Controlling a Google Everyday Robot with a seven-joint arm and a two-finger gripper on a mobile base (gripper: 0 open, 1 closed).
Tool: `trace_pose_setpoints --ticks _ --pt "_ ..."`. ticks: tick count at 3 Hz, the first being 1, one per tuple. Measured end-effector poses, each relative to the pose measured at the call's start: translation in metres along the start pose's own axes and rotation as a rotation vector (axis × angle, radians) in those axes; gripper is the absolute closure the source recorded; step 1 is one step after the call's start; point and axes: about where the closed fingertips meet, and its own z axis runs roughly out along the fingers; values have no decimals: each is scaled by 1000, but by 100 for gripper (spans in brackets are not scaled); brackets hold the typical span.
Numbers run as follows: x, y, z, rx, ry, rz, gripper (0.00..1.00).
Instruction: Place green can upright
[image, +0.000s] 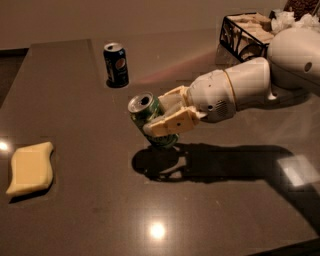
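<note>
gripper (156, 116) around green can (142, 106), hiding its side

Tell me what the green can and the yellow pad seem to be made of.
Green can, held tilted by the gripper at the middle of the table: likely aluminium, glossy, silvery rim. Yellow pad: probably sponge or foam, matte, wavy edges.
</note>
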Motion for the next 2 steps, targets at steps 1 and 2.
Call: trace_pose_setpoints --ticks 1,2 --pt "3 -8 3 34 -83 14 100" --pt "8 -14 6 49 -160 32 100"
